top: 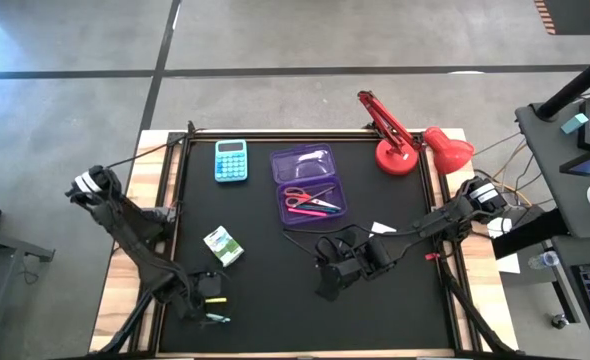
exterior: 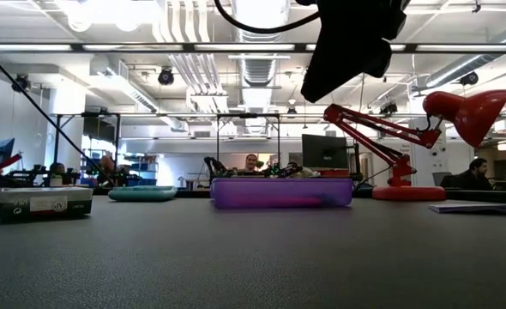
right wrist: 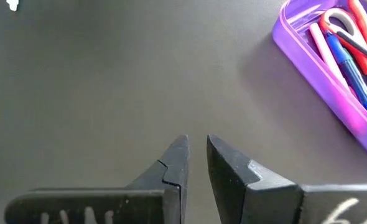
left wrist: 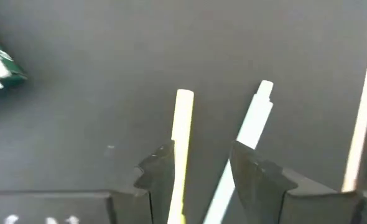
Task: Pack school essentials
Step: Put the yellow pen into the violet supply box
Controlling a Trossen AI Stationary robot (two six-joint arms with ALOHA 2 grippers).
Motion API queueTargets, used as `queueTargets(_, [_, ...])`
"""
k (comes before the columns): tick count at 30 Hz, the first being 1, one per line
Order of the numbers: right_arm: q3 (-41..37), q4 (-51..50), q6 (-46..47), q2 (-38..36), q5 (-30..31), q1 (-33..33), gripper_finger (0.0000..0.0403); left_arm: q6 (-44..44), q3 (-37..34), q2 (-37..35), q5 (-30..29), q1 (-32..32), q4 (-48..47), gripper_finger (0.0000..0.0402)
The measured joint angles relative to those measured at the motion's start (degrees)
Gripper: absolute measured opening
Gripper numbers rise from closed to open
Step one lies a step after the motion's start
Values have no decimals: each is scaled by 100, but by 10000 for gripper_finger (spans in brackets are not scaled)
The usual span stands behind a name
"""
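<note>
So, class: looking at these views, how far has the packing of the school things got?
Done: the red-handled scissors and a few pens lie in the purple case.

In hand: the left gripper, fingers apart, sits over two pens on the mat.

Left: those pens, the green-and-white packet and the small white square. The right gripper holds nothing, away from the case.

Black mat (top: 275, 290) on a wood-edged table (top: 125, 250), bearing a light-blue calculator (top: 231, 160), an open purple case (top: 309, 186) and a red desk lamp (top: 400, 150) toward the far side. Nearer: a green-and-white packet (top: 223, 245), a small white square (top: 383, 228), and a yellow pen (left wrist: 182, 143) beside a white one (left wrist: 249, 134).
</note>
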Motion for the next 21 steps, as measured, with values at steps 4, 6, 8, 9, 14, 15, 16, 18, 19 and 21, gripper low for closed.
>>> queueTargets(4, [0,1,0,0,0,0,50,1,-4,175,-94,-197,-2,136])
queueTargets(6, [0,8,0,0,0,0,50,0,-4,298,-89,-227,-57,136])
queueTargets(8, [0,18,0,0,0,0,50,1,-6,445,-67,-225,-86,136])
queueTargets(9, [0,18,0,0,0,0,50,1,-6,504,-61,-222,-80,136])
queueTargets(14, [0,58,0,0,-1,0,50,5,23,734,-18,-225,-83,127])
queueTargets(15, [0,80,0,0,-1,0,50,4,27,762,-12,-225,-89,119])
queueTargets(16, [0,91,0,0,-2,0,50,3,27,776,-8,-223,-91,107])
queueTargets(18, [0,118,0,0,-2,0,50,-2,25,800,-8,-197,-89,77])
queueTargets(19, [0,112,0,0,-2,0,50,-3,25,810,-1,-170,-84,59])
queueTargets(21, [0,117,1,0,-2,0,50,-6,23,811,25,-124,-74,22])
